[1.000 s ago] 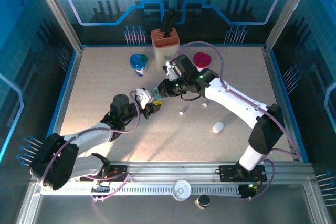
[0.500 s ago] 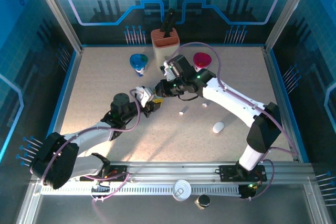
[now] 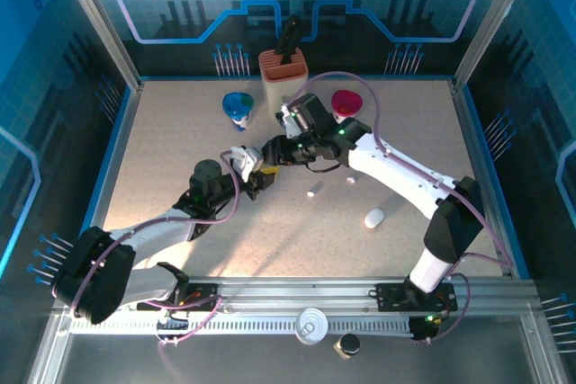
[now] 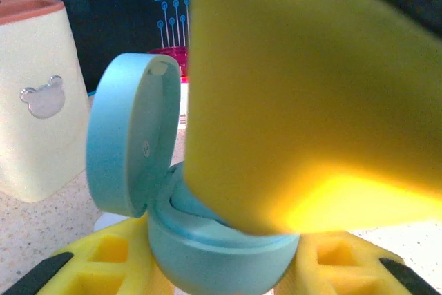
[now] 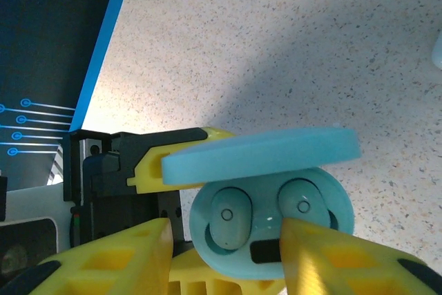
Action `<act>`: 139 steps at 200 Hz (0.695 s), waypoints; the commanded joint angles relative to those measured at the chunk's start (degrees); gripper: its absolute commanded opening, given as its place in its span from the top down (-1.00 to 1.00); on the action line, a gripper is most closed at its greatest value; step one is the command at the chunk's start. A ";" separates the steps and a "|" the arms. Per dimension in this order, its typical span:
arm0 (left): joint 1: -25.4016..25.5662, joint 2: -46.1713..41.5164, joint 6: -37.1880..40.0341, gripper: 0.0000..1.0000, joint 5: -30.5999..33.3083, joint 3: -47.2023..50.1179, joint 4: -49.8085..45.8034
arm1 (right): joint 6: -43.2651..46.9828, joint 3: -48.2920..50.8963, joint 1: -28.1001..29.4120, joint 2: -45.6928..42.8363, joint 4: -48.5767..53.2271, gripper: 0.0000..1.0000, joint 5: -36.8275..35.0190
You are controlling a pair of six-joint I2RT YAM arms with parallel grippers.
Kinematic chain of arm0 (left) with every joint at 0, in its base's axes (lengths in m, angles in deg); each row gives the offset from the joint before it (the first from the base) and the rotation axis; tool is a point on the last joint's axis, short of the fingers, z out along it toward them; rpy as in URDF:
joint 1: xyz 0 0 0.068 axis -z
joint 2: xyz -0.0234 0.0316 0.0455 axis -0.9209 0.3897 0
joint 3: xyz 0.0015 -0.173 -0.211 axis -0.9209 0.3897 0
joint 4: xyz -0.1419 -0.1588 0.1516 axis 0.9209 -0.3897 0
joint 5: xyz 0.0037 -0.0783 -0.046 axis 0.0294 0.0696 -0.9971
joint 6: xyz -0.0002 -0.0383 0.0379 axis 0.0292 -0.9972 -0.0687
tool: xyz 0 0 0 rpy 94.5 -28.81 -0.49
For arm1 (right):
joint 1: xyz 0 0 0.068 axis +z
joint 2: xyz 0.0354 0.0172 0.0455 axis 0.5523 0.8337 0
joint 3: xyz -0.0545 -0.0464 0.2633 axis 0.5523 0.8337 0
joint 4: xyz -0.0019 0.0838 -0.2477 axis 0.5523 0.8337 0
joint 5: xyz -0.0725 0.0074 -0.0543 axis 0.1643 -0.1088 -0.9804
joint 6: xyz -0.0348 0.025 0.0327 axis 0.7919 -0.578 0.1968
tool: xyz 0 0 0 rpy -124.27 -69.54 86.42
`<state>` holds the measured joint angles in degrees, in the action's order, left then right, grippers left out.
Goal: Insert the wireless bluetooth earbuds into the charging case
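Cream holder (image 3: 283, 78), blue cup (image 3: 238, 105), pink dish (image 3: 346, 102)

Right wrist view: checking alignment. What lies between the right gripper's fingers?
The open charging case, two wells facing the camera, lies between the fingers in the right wrist view; the left gripper holds it.

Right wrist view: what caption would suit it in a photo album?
Left gripper holds the open pale-blue charging case while the right gripper hovers over it, jaws open.
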<state>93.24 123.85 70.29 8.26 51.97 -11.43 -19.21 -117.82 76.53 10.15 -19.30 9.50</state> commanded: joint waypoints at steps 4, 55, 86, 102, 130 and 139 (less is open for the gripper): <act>0.35 -0.04 -0.58 0.39 -0.20 0.82 5.13 | 2.22 1.25 -1.17 -5.61 -0.52 0.07 -1.56; 0.37 -0.72 6.64 0.38 -6.08 2.45 3.49 | 2.21 1.80 -5.06 -7.88 -0.68 0.13 -1.87; 0.32 -2.70 10.66 0.39 -9.05 1.34 -2.36 | 3.99 -1.74 -6.13 -4.85 3.11 0.21 -1.55; 0.35 -3.28 11.06 0.38 -9.35 1.32 -2.93 | 5.22 -3.65 -6.27 -2.61 5.42 0.24 -0.78; 0.35 -3.58 10.52 0.38 -9.84 1.13 -2.75 | 7.79 -6.70 -6.02 1.01 8.96 0.23 2.16; 0.36 -3.61 10.23 0.38 -9.66 1.04 -2.67 | 8.64 -7.23 -5.92 1.81 9.92 0.23 2.69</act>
<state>93.24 121.42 79.47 0.65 53.48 -13.86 -14.10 -122.30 70.58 9.52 -14.40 9.44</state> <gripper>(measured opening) 0.336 0.384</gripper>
